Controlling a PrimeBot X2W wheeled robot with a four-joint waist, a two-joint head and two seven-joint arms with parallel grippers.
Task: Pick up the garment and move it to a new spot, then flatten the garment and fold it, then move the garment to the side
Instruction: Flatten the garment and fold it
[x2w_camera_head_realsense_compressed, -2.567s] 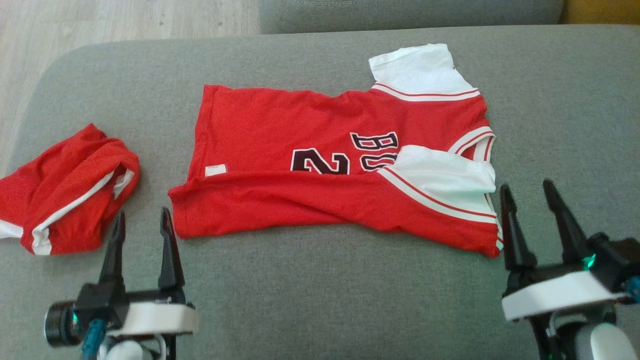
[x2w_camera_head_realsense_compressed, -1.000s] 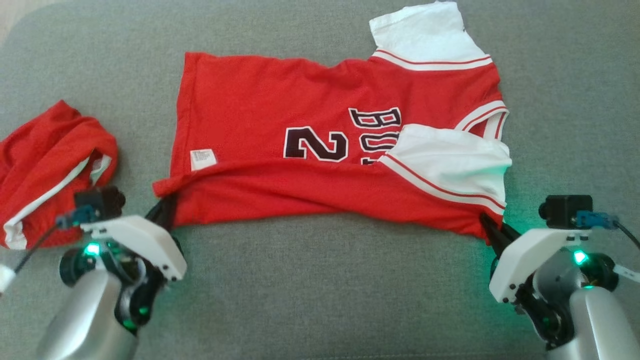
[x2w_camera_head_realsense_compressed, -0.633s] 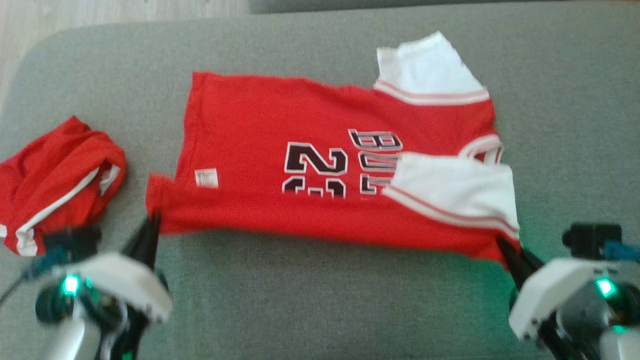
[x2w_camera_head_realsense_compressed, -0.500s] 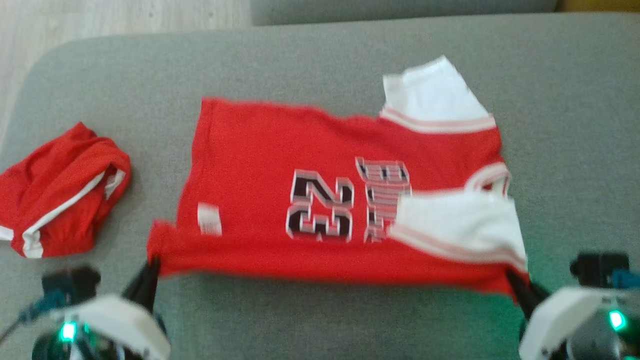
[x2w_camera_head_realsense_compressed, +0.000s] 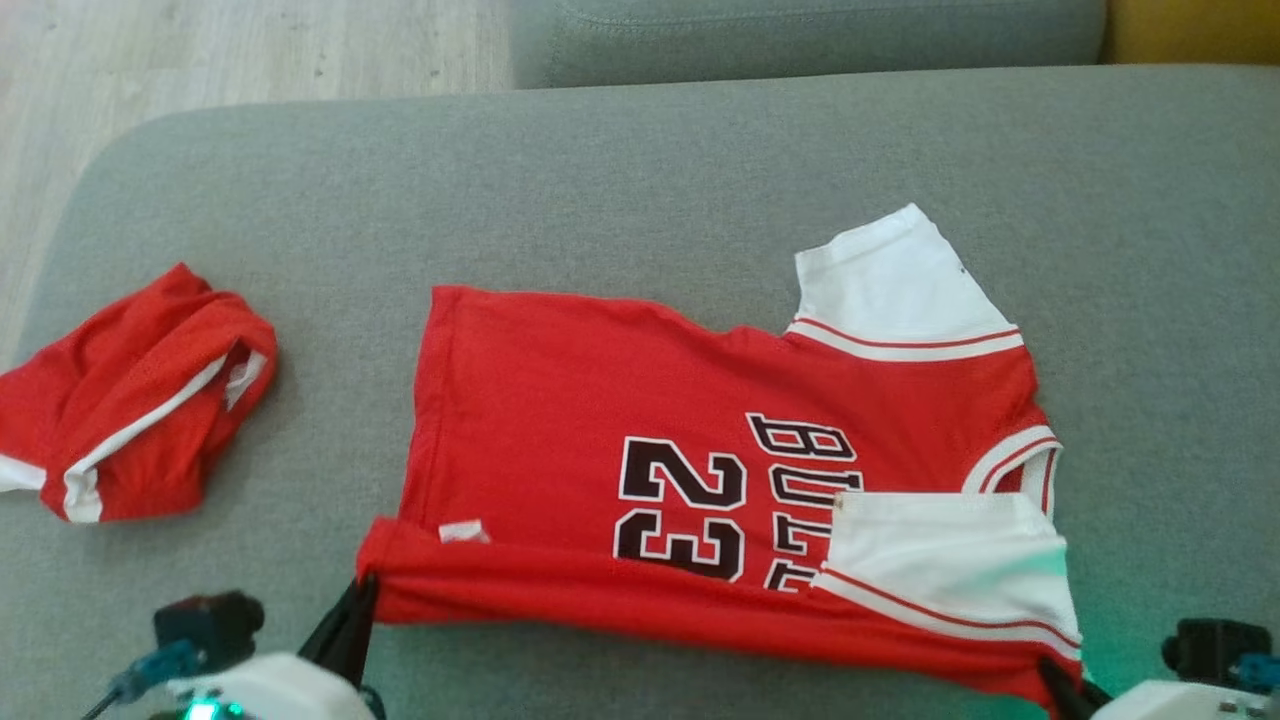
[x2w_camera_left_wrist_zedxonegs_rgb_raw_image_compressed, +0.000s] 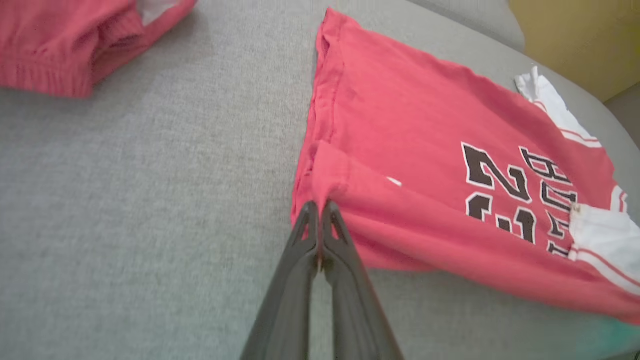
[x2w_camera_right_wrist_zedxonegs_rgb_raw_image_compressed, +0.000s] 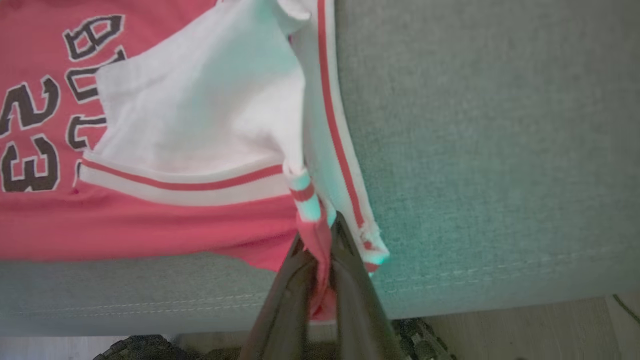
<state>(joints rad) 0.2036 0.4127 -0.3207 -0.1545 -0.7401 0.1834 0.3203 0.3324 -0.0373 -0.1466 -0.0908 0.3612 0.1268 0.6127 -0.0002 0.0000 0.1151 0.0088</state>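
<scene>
A red jersey, the garment (x2w_camera_head_realsense_compressed: 600, 400), lies spread on the grey cushion (x2w_camera_head_realsense_compressed: 640, 180). It has white sleeves and a dark "23", and its near edge is folded over itself. My left gripper (x2w_camera_head_realsense_compressed: 360, 598) is shut on the near left hem corner; the left wrist view shows its fingertips (x2w_camera_left_wrist_zedxonegs_rgb_raw_image_compressed: 318, 210) pinching the folded red cloth (x2w_camera_left_wrist_zedxonegs_rgb_raw_image_compressed: 425, 125). My right gripper (x2w_camera_head_realsense_compressed: 1052, 672) is shut on the near right corner by the white sleeve. In the right wrist view, its fingers (x2w_camera_right_wrist_zedxonegs_rgb_raw_image_compressed: 324, 237) clamp red and white fabric of the garment (x2w_camera_right_wrist_zedxonegs_rgb_raw_image_compressed: 150, 225) above the cushion's front edge.
Crumpled red shorts with white trim (x2w_camera_head_realsense_compressed: 130, 400) lie at the cushion's left end and also appear as red shorts (x2w_camera_left_wrist_zedxonegs_rgb_raw_image_compressed: 75, 45) in the left wrist view. Wooden floor (x2w_camera_head_realsense_compressed: 250, 50) lies beyond the far left corner. A back cushion (x2w_camera_head_realsense_compressed: 800, 35) runs along the far side.
Both grippers went from open to shut on the garment's near corners. They drew its near edge toward me, narrowing the fold and uncovering the full "23". The head camera also shifted.
</scene>
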